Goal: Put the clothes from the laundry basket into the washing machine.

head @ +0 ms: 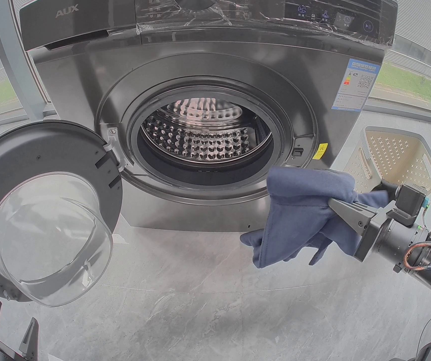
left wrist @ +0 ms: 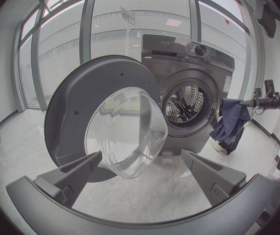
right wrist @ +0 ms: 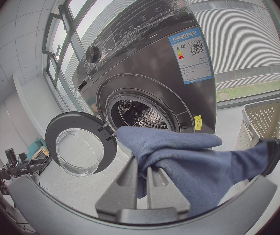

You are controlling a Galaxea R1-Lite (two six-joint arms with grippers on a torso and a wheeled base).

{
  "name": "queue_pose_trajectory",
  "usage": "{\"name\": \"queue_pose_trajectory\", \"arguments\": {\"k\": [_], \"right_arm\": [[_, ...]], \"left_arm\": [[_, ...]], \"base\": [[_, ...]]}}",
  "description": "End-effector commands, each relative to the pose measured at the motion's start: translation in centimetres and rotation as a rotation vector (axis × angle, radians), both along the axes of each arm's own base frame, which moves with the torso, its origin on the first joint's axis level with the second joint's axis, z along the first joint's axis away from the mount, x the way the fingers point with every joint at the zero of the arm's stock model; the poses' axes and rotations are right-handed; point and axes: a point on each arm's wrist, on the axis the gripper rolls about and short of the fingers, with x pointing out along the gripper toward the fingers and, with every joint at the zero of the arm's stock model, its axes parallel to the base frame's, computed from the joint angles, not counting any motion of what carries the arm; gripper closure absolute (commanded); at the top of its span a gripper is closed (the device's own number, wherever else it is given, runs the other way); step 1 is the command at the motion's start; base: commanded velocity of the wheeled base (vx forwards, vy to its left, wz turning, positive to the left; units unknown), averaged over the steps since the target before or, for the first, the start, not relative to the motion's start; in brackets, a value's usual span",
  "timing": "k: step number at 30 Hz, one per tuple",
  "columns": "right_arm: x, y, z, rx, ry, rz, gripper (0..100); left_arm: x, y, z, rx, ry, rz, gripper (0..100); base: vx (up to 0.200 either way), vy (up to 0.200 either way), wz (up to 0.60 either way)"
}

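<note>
Clamping blue garment (head: 296, 206) in right gripper (head: 338, 207), fingers pinched together on a fold, cloth draping down on both sides. Holding it in the air in front of washing machine (head: 215, 61), just below and to the right of drum opening (head: 205, 131), not inside. Seeing a black bit at the garment's wrist end, possibly a lining or a second item, hard to tell. Noting laundry basket (head: 401, 156) on the floor to the right of the machine, just behind that arm. Noting door (head: 40, 176) swung wide open to the left, glass bowl facing out. Holding left gripper (left wrist: 140, 155) low at the left near the door, fingers spread wide apart, gripping nothing.
</note>
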Motion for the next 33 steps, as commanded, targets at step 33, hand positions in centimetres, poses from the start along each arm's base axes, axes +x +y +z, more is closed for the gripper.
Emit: {"name": "queue_pose_trajectory", "arguments": {"k": [33], "right_arm": [[2.6,6.5,0.2,0.132,-0.001,0.063,100]], "left_arm": [[0.0,0.0,-0.5,0.060,-0.001,-0.006,0]], "base": [[0.000,0.000,0.00]]}}
